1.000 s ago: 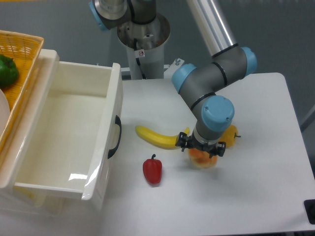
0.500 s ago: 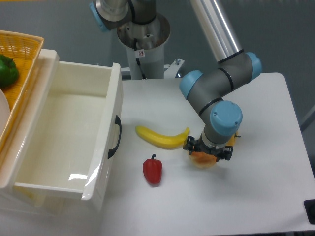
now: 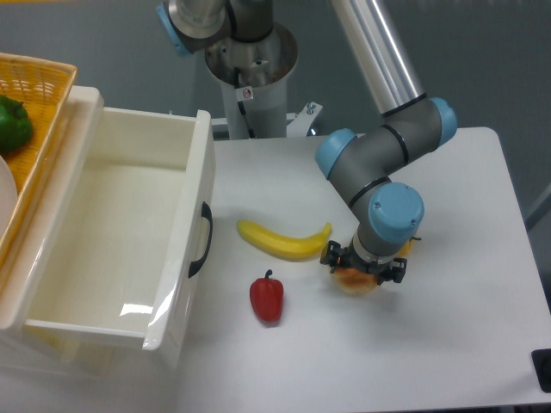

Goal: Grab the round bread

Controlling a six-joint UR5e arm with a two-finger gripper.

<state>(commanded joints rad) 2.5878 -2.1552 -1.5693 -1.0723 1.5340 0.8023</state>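
- Since a second earlier, the black two-finger gripper [image 3: 362,275] had shifted slightly right over the small round orange-brown toy bread [image 3: 360,280]; its jaw width could not be told.
- Bread sat mid-table, beside the long yellow banana's [image 3: 282,242] tip.
- White tabletop [image 3: 465,327] lay open rightward and frontward; red pepper [image 3: 267,297] stood apart, left.

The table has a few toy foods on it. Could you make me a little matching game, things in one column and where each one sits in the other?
Things:
1. banana
2. red pepper
3. round bread
4. green vegetable

Places:
A. in the wicker basket at far left
B. directly under the gripper
C. nearest the table's front edge, standing alone
D. lying between the white bin and the arm

Pairs: 1-D, 2-C, 3-B, 4-A
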